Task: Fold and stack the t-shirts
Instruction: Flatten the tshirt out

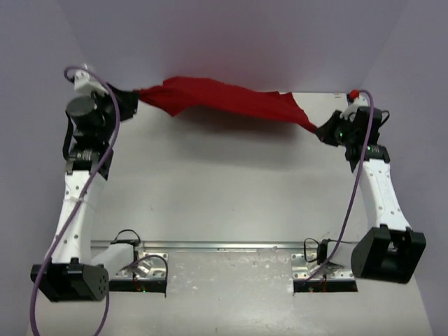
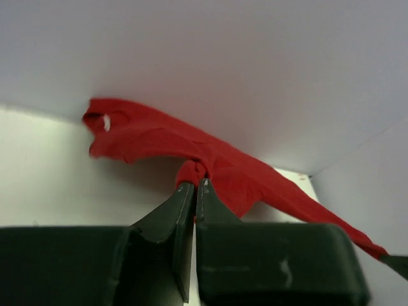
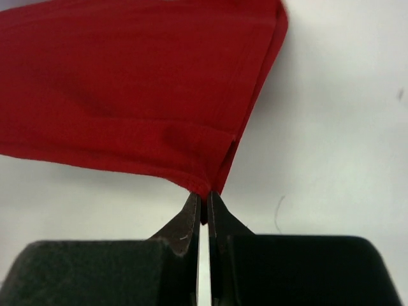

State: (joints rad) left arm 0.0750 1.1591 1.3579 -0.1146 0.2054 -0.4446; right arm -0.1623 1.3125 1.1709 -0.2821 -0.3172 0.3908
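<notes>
A deep-red t-shirt (image 1: pixel 224 99) hangs stretched across the far side of the table, held up between both arms. My left gripper (image 1: pixel 136 97) is shut on its left end; in the left wrist view the dark fingertips pinch a bunched fold of the t-shirt (image 2: pixel 159 137) at the gripper (image 2: pixel 194 186). On the right, my right gripper (image 1: pixel 323 131) is shut on the other end. Seen from the right wrist, a hemmed corner of the t-shirt (image 3: pixel 127 89) is nipped between the tips of the gripper (image 3: pixel 204 197). The cloth sags slightly in the middle.
The white table (image 1: pixel 224 189) lies below the cloth, with grey walls (image 1: pixel 231 35) close behind and at both sides. A metal rail (image 1: pixel 224 246) with both arm mounts runs along the near edge. Purple cables (image 1: pixel 353 196) trail along each arm.
</notes>
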